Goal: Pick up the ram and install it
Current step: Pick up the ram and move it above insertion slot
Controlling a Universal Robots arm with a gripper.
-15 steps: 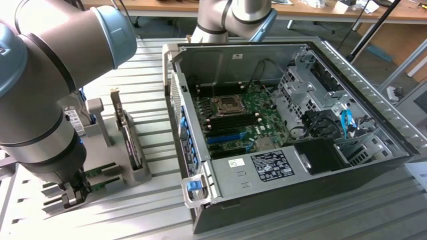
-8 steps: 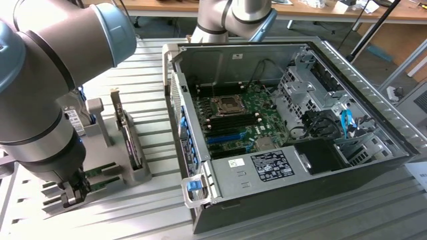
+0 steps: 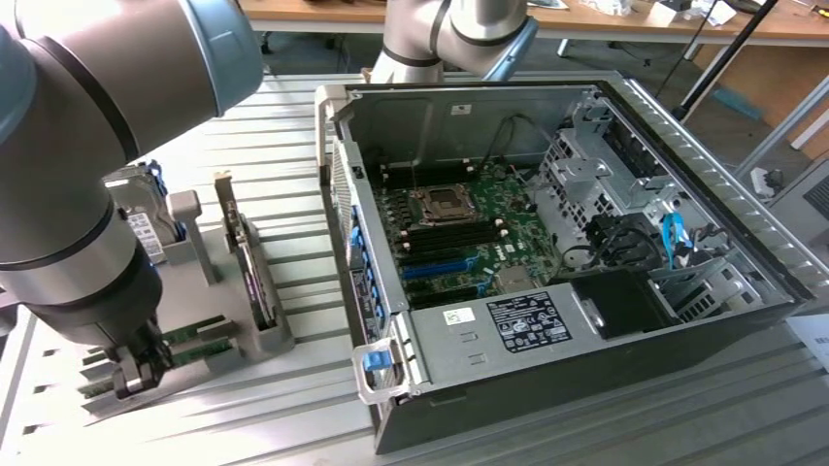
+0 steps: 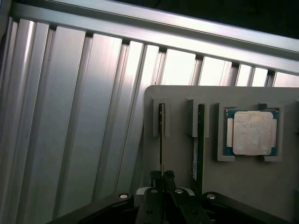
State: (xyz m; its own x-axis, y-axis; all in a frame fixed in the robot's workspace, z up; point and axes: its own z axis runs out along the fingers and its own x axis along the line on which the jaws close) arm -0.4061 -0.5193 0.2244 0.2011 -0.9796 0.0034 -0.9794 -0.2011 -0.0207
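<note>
The ram (image 4: 161, 135) is a thin green stick seen edge-on, standing in a slot of a grey holder (image 4: 180, 154). My gripper (image 4: 162, 175) sits over its middle, both black fingers pressed against its sides, so it is shut on the stick. A second ram stick (image 4: 200, 140) stands in the neighbouring slot. In the exterior view my gripper (image 3: 134, 377) is low over the holder at the lower left, where green ram sticks (image 3: 194, 342) show beside it. The open computer case (image 3: 674, 126) lies to the exterior view's right, with the motherboard (image 3: 467, 233) and its dark ram slots (image 3: 453, 236) exposed.
A square silver processor (image 4: 252, 133) rests in a pocket of the holder beside the sticks. A larger card with a metal bracket (image 3: 247, 262) stands upright in a grey stand between holder and case. The table (image 4: 70, 116) is ribbed aluminium. The case wall (image 3: 340, 194) rises beside the stand.
</note>
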